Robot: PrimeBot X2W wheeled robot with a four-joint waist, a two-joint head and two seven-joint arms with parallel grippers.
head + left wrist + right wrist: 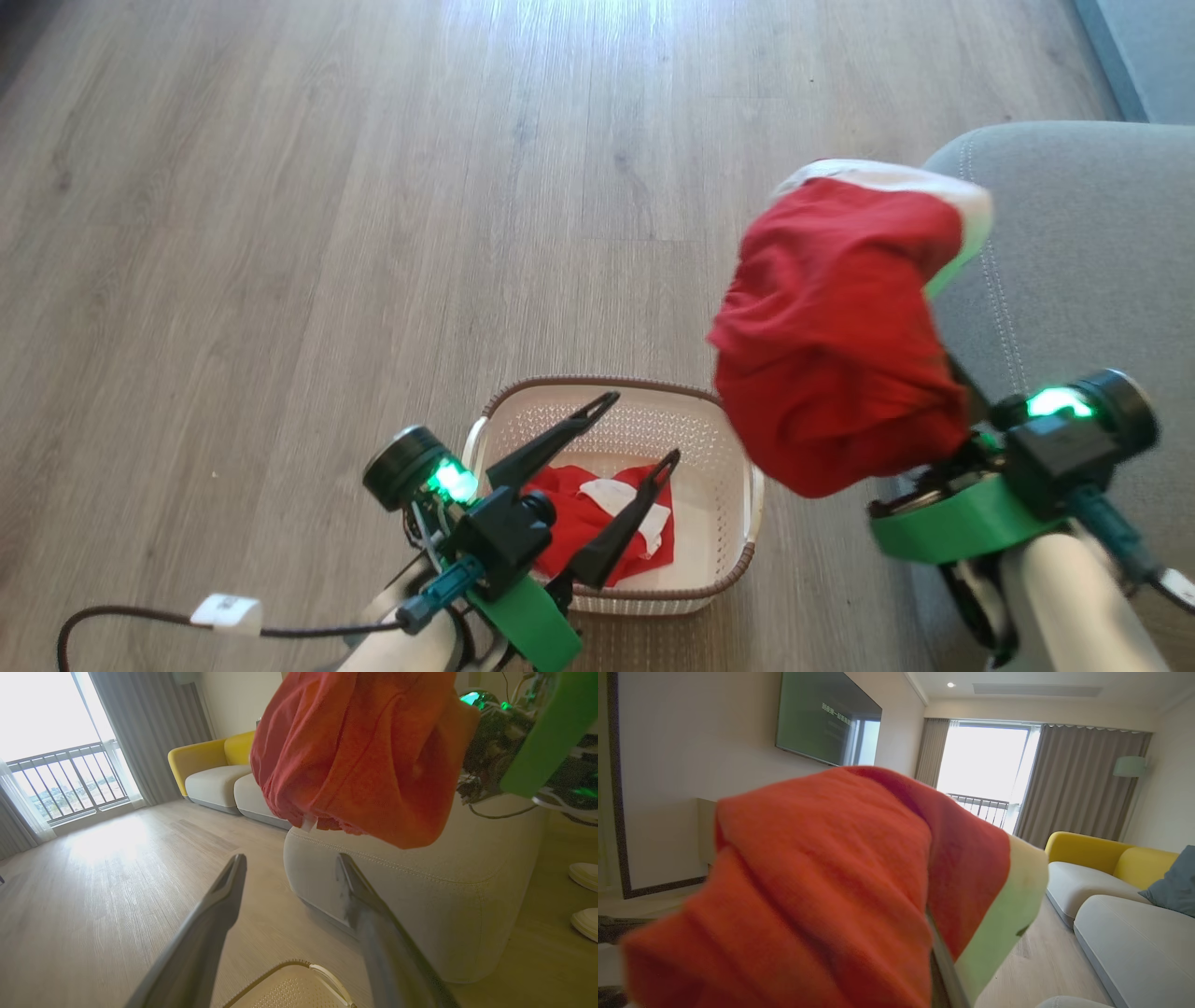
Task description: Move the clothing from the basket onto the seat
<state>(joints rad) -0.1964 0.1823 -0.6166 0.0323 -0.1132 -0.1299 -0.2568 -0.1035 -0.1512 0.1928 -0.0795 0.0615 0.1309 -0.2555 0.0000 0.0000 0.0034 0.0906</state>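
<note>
- Head view: we count two garments, one basket, one seat and two grippers; the right gripper (pixel 966 397) carries the red garment (pixel 840 327) bunched over its fingers, and the cloth hides the jaws, so we cannot tell how far they close; the load overlaps the near left edge of the seat (pixel 1074 261), which stretches off to its right, so we judge the right arm the nearer one for the drop; the second garment (pixel 574 518) lies in the basket (pixel 714 467), under the left gripper (pixel 642 427), whose fingers are spread wide and empty
- Left wrist view: the red garment hangs above and ahead of the spread fingers, in front of the seat's stitched corner; a basket corner shows below
- Right wrist view: the red garment drapes over the gripper, a pale panel on its right side
</note>
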